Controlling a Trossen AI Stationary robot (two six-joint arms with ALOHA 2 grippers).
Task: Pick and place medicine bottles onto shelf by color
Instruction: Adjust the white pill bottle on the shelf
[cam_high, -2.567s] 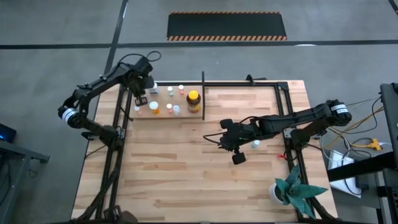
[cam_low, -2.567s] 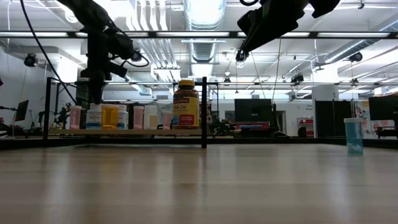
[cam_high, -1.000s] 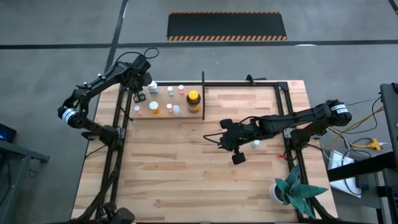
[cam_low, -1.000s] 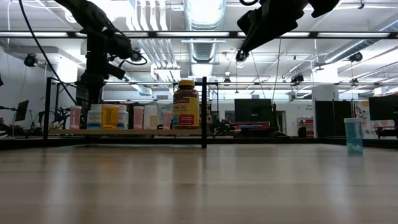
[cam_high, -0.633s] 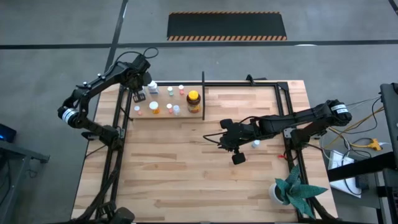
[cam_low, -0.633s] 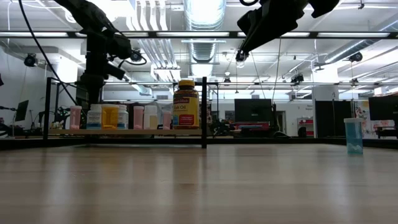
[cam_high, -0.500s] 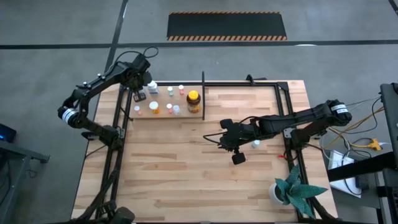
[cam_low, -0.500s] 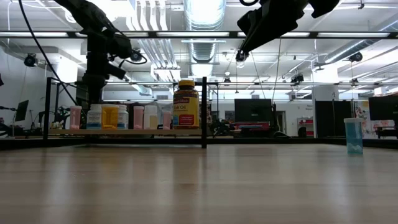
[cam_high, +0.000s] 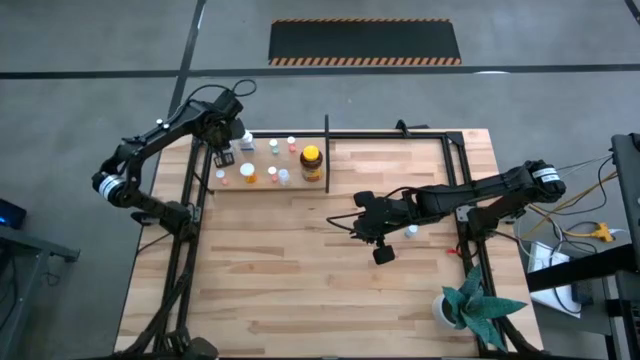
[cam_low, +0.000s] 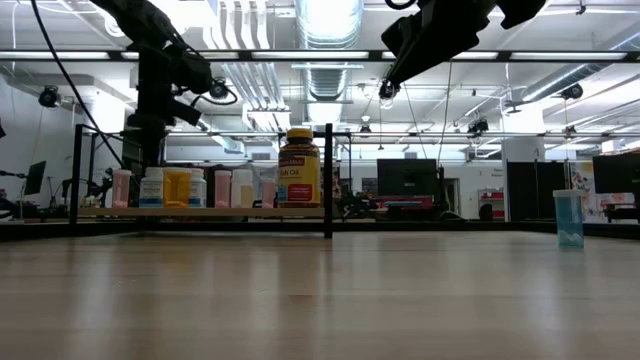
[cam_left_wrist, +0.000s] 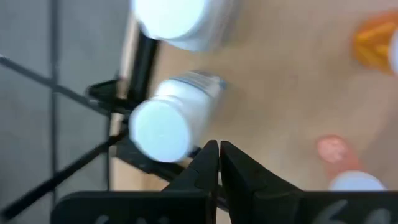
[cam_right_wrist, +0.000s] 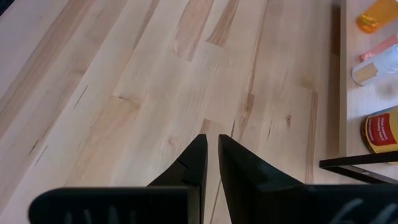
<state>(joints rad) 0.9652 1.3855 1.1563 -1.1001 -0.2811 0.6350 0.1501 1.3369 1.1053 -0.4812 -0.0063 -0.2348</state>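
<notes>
At the far left corner of the shelf (cam_high: 265, 185), the left gripper (cam_high: 224, 157) hangs over the board with its fingers (cam_left_wrist: 208, 163) pressed together and nothing between them, a white bottle (cam_left_wrist: 171, 121) just beside their tips. The medicine bottles (cam_low: 190, 188) stand in about two rows on the shelf's wooden board, all to the left of its black divider post (cam_low: 328, 180), with the amber jar (cam_high: 311, 163) nearest that post. One pale blue bottle (cam_low: 569, 218) stands alone on the table (cam_high: 300, 290), well to the right of the shelf. The right gripper (cam_high: 383, 254) hovers over the table out in front of the shelf, fingers nearly touching and empty
</notes>
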